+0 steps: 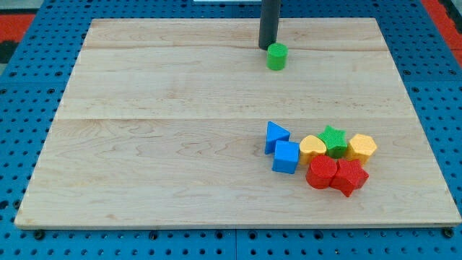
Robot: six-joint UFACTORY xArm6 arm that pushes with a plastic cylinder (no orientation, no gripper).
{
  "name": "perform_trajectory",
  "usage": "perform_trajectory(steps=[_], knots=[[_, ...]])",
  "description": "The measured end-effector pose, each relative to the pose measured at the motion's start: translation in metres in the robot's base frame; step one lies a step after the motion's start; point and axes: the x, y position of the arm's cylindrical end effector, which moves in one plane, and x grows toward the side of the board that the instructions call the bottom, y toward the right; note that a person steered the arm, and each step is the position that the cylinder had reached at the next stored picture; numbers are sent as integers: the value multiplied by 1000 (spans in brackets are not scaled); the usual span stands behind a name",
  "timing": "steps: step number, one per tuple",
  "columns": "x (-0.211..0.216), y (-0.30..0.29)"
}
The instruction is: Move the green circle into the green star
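one green circle (276,56) sits just below and right of my tip (267,48), touching or nearly so, near the top of the wooden surface (159,144). there is no pincer here, only a rod, so it holds nothing. the green star (333,139) lies well below my tip, wedged between a yellow heart (312,148) and a yellow hexagon (362,147), with two red blocks (337,175) beneath. my push would likely start off-centre, so the circle may roll aside, or arrive hard and scatter the cluster. blue triangle (276,135) and blue cube (286,157) sit left. no containers are visible.
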Motion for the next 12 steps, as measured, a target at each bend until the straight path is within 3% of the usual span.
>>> perform_trajectory(steps=[1,2,4,6,7,8,9,10,11,12], knots=[[48,0],[68,8],[33,32],[139,7],[154,7],[108,-3],[92,17],[137,44],[167,32],[163,34]])
